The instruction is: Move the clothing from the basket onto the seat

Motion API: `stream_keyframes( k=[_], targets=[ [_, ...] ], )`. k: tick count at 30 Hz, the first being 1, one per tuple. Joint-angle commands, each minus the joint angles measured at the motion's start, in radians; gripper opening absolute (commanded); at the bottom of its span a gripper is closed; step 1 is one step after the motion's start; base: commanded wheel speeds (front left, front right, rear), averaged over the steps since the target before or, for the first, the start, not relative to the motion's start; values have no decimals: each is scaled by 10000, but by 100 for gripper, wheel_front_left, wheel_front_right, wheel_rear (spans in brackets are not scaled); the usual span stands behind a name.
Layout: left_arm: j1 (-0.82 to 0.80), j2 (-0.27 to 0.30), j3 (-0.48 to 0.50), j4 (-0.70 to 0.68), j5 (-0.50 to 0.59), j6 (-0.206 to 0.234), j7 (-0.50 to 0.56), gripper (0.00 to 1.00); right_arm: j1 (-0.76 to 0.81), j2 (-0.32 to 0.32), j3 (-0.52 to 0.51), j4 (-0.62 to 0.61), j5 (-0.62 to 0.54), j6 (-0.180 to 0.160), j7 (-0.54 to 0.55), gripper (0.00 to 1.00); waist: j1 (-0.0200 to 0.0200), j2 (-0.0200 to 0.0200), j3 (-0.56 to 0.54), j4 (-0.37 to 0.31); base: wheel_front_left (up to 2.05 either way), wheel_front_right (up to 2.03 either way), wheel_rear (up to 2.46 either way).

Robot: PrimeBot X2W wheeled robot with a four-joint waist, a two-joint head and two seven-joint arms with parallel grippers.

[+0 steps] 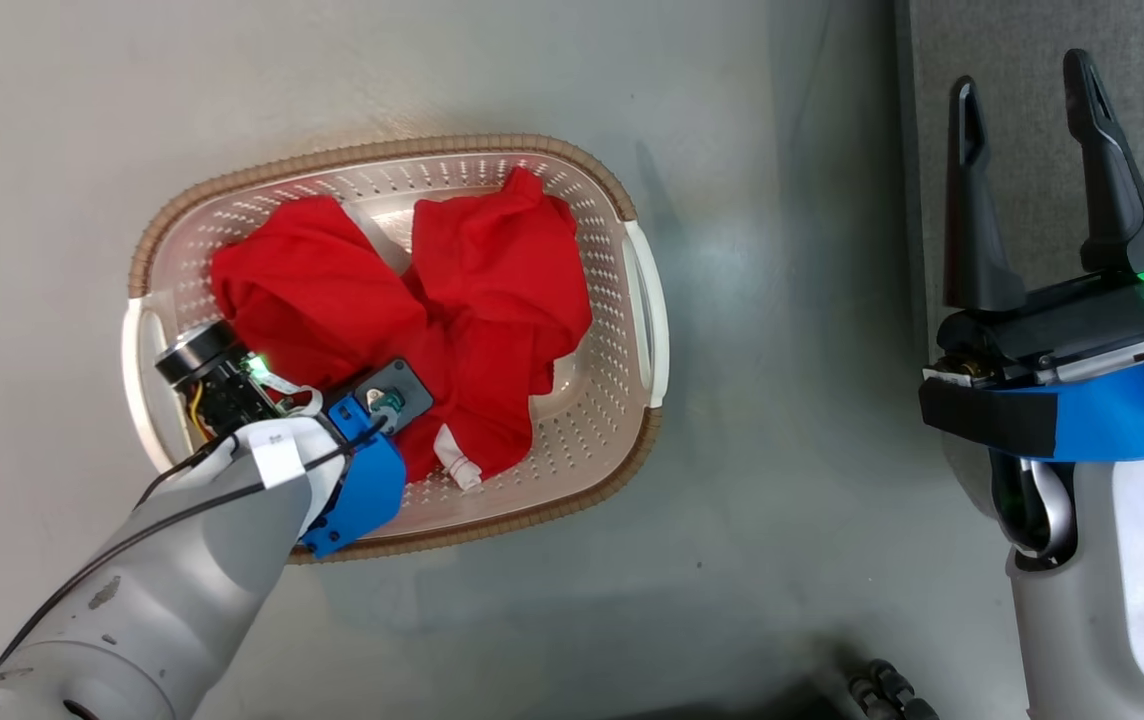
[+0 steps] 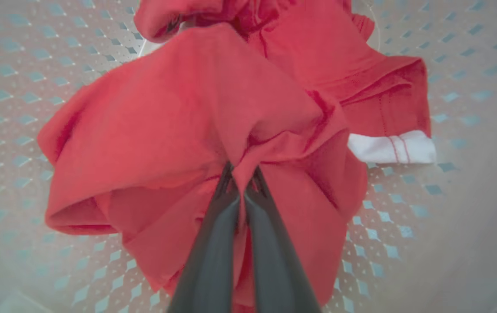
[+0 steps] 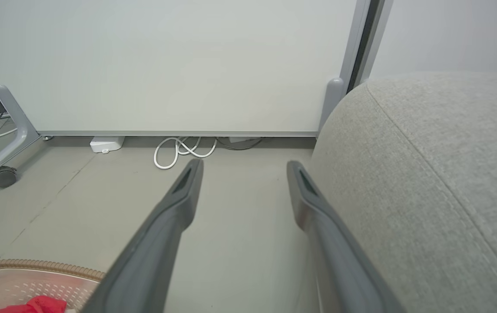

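left arm (image 1: 182, 560) covers the basket (image 1: 382, 152) near-left rim; clothing (image 1: 492, 290) hides most of its floor, garment boundary unclear; left fingers (image 2: 211, 243) tips buried in a fold; seat (image 3: 426, 182) cut off at right; dark object (image 1: 882, 690) cut at bottom edge, unidentifiable

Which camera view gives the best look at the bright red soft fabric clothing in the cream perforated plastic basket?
The head view: it takes in most of the pile of clothing inside the basket. The left wrist view shows a close-up fold pinched in the left gripper; the right wrist view catches a red scrap at its lower left.
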Motion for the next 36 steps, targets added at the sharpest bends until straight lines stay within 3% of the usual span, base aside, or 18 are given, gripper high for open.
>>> stream_keyframes(
  k=[1, 14, 24, 36],
  targets=[
    [35, -45, -31, 5, 91, -5, -84, 0, -59, -32, -24, -29, -76, 5, -35, 100, -1, 0, -96, 63, 0, 0, 0],
    [259, -720, -15, -270, -972, -6, -1461, 0, 282, -32, -32, 293, -289, 5, -33, 100, -1, 0, -1555, 726, 0, 0, 0],
    [693, -788, 150, -646, -2135, -6, -1976, 0, 658, -33, 42, 638, -223, 5, -35, 100, -1, 0, -3087, 1042, 0, 0, 0],
    [1760, -243, 1971, -3116, -1702, 446, -1984, 0, 1491, -33, 3, 1061, -48, 5, -33, 100, -1, 0, -4974, 1376, 0, 0, 0]
  ],
)
